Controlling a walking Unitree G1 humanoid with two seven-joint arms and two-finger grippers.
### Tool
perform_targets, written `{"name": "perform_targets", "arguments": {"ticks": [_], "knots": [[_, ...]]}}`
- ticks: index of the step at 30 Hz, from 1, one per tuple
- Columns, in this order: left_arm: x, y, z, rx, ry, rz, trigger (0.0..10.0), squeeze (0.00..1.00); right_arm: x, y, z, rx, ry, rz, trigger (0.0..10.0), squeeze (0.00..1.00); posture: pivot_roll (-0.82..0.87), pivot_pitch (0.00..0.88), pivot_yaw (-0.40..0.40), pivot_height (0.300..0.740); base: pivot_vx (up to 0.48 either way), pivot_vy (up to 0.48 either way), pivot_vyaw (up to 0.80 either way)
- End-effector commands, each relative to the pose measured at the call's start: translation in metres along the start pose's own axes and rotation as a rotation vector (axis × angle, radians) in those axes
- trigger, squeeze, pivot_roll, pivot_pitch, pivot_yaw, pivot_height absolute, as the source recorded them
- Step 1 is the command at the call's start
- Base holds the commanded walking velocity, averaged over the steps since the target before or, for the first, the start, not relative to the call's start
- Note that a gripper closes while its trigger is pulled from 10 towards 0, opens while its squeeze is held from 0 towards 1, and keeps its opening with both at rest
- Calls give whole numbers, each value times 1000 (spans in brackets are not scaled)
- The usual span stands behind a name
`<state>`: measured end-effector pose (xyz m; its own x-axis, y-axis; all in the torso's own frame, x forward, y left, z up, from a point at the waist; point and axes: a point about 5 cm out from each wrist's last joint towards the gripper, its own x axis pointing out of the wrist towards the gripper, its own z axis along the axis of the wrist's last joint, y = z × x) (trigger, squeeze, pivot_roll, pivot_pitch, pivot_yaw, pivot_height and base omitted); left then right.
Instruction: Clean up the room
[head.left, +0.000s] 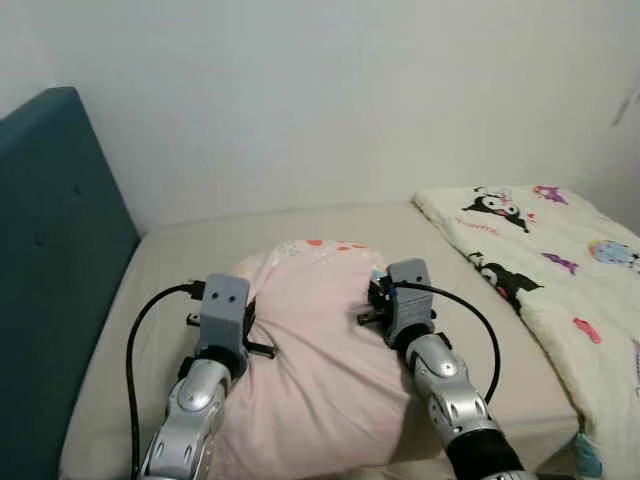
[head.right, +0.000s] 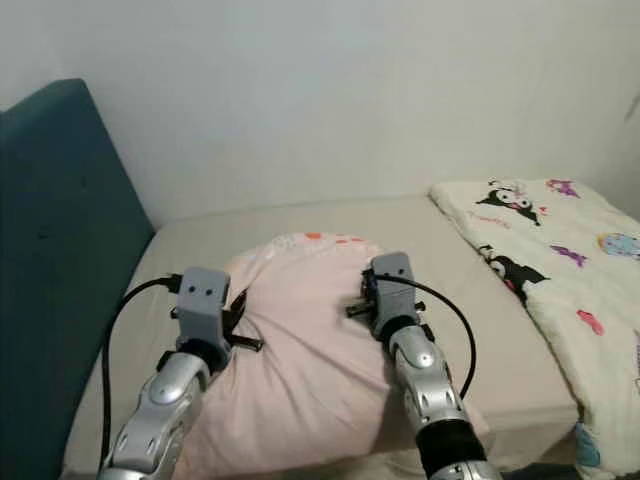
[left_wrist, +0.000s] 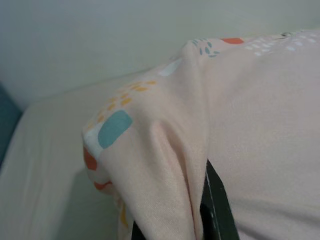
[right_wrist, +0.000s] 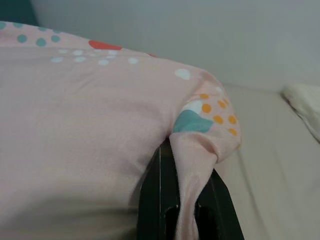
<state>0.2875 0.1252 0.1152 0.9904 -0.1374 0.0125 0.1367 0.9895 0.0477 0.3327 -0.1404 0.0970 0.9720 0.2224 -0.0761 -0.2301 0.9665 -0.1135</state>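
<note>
Bed (head.left: 330, 225): beige sheet, lying against a teal padded headboard (head.left: 50, 250).
Pillow (head.left: 320, 350): soft pink fabric, held up over the bed by both grippers.
Left gripper (left_wrist: 175, 220): jaws pinching the pillow's headboard-side corner.
Right gripper (right_wrist: 187, 200): jaws clamping the blanket-side corner.

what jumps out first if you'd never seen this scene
A plump pale pink pillow with coloured spots is held up above the beige sheet, and both grippers have its cloth pinched: the left gripper at one corner, the right gripper at the other. To the right lies a cream cartoon-print quilt; a teal padded headboard stands on the left.
</note>
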Motion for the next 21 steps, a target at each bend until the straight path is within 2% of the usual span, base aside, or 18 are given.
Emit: {"name": "perform_targets", "arguments": {"ticks": [1,18,21], "knots": [[2,6,6,18,-28,29,10000,0,4,4,10,-23,-52,12,10000,0,-12,0,2,740,0,0,800],[2,4,8,18,-33,15,10000,0,5,3,12,-21,-60,5,10000,0,-12,0,5,740,0,0,800],[3,3,8,16,-37,9,10000,0,3,-1,11,1,-66,-23,10000,0,-15,0,7,740,0,0,388]]}}
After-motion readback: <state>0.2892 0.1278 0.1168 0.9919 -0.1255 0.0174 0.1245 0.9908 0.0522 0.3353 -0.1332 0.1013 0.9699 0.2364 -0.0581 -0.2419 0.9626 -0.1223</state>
